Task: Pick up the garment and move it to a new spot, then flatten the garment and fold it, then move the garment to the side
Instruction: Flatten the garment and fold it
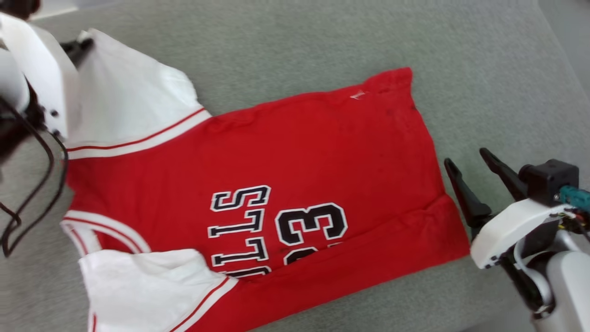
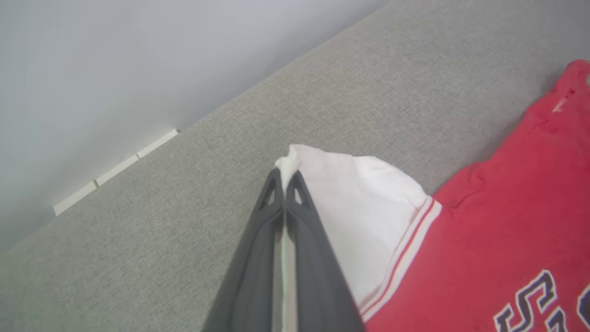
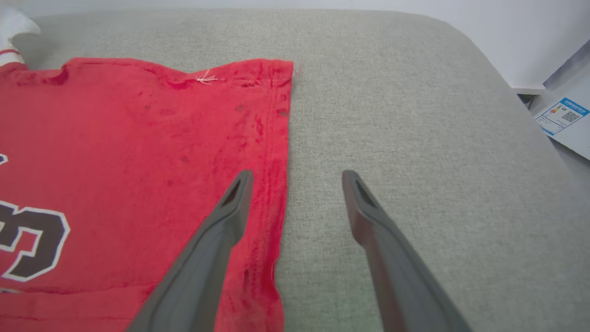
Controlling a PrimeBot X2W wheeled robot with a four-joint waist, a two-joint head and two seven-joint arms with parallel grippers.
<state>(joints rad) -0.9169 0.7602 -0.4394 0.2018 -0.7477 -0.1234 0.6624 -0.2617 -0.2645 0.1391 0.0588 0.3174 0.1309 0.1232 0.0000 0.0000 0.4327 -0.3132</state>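
Red jersey (image 1: 295, 152) is lying across the grey upholstered surface (image 1: 322, 37), centre frame. Left pincer (image 1: 80, 47), upper left, is pinching the white sleeve (image 1: 133, 101), probably to draw it flat. Right pincer (image 1: 465, 159), lower right, is hovering wide over the hem (image 1: 433, 147).

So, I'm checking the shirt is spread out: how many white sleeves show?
2. The upper sleeve is at the head view's upper left, pinched by the left gripper; the lower sleeve at its lower left, partly out of frame.

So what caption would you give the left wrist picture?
Left gripper shut on the white sleeve of the red garment lying on grey fabric.
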